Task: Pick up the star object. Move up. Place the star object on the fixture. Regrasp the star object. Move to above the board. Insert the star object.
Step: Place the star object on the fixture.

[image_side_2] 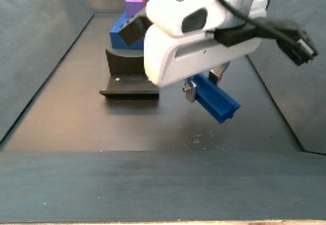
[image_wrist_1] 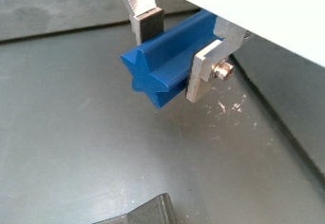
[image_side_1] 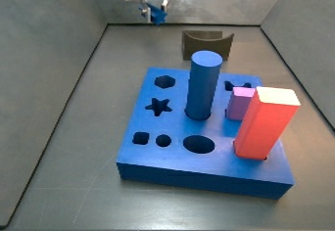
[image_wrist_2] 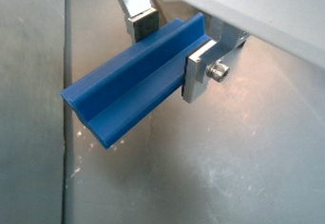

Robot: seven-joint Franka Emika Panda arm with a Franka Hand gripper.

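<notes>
My gripper (image_wrist_1: 178, 49) is shut on the star object (image_wrist_1: 162, 65), a slim dark-blue peg lying level across the silver fingers (image_wrist_1: 206, 71). One wrist view shows it clamped near one end, with the long part (image_wrist_2: 121, 90) sticking out over the grey floor. In a side view the gripper (image_side_2: 204, 84) holds the star object (image_side_2: 216, 101) well above the floor, to the right of the fixture (image_side_2: 132, 76). In a side view the gripper (image_side_1: 156, 13) is at the far end, behind the fixture (image_side_1: 206, 43) and the board (image_side_1: 197, 171). The board's star hole (image_side_1: 159, 106) is open.
On the board stand a tall round blue cylinder (image_side_1: 203, 83), a small purple block (image_side_1: 241, 103) and a red block (image_side_1: 265, 124). Grey walls slope up on both sides of the floor (image_side_2: 76, 124). The board (image_side_2: 125, 30) lies behind the fixture.
</notes>
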